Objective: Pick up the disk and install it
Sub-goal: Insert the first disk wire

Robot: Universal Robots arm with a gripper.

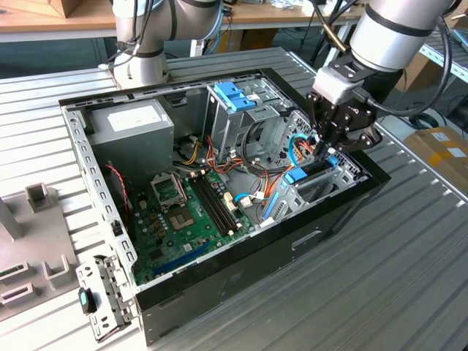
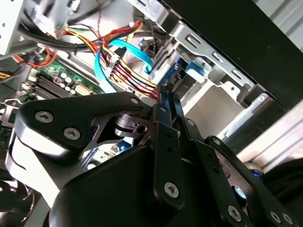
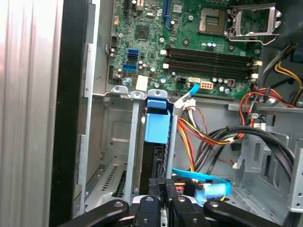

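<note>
The disk [image 3: 157,158] stands on edge in a metal bay at the front corner of the open computer case [image 1: 241,270]. It is a thin dark slab with a blue plastic rail end [image 3: 157,126] at its far tip. My gripper [image 3: 161,185] is directly over it, fingers closed on its near edge. In the exterior view the gripper [image 1: 327,150] reaches down into the case at the exterior view's right, with the disk [image 1: 313,172] and its blue rails just below it. In the second wrist view the black fingers [image 2: 166,101] meet beside blue and multicoloured cables.
Inside the case are a green motherboard [image 1: 183,219], a grey power-supply box [image 1: 131,124], a metal drive cage with a blue handle [image 1: 234,95], and loose cable bundles [image 3: 213,137] beside the bay. A second arm's base [image 1: 142,51] stands behind. Grey parts [image 1: 29,241] lie at the exterior view's left.
</note>
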